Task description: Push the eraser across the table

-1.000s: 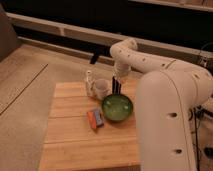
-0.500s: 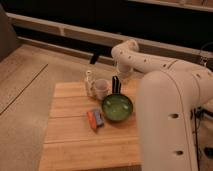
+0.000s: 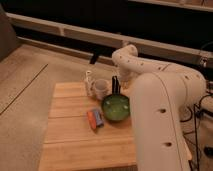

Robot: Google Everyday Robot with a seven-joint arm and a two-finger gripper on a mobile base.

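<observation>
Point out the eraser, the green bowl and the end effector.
eraser (image 3: 95, 119), camera view, middle of its top face.
green bowl (image 3: 116, 107), camera view, inside bottom.
end effector (image 3: 115, 90), camera view, between the dark fingertips above the bowl's far rim.

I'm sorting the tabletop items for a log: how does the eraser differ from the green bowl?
The eraser is a small flat block, orange and blue-grey; the green bowl is round, hollow and much larger. The eraser lies left of the bowl, which sits under the claw, beside the white cup. Both rest on the wooden table.
</observation>
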